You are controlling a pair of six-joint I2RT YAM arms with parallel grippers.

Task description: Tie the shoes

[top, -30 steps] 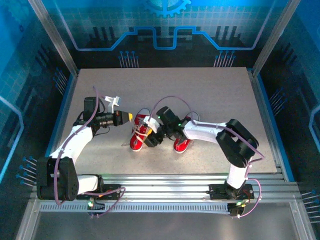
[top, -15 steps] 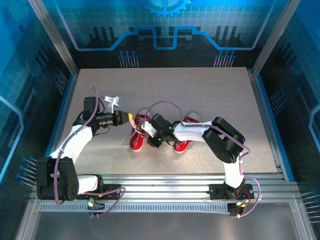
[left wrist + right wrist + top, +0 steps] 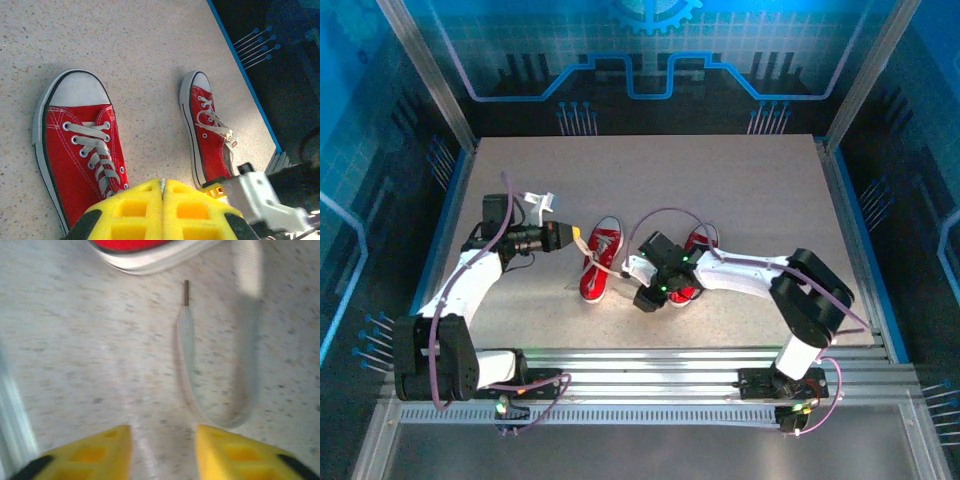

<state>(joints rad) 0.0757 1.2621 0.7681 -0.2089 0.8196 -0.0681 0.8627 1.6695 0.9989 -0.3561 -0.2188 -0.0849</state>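
Right wrist — right end effector (image 3: 161, 435) spread, shoelace (image 3: 184, 335) just ahead, shoe (image 3: 150, 255) beyond.

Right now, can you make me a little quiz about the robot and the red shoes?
1. True or false: the left claw has its yellow pads pressed together.
2. What lies on the table just ahead of the open right claw? A) a white shoelace B) a spoon C) a blue sock
3. How many red shoes stand on the table?
Key: 1 true; 2 A; 3 two.
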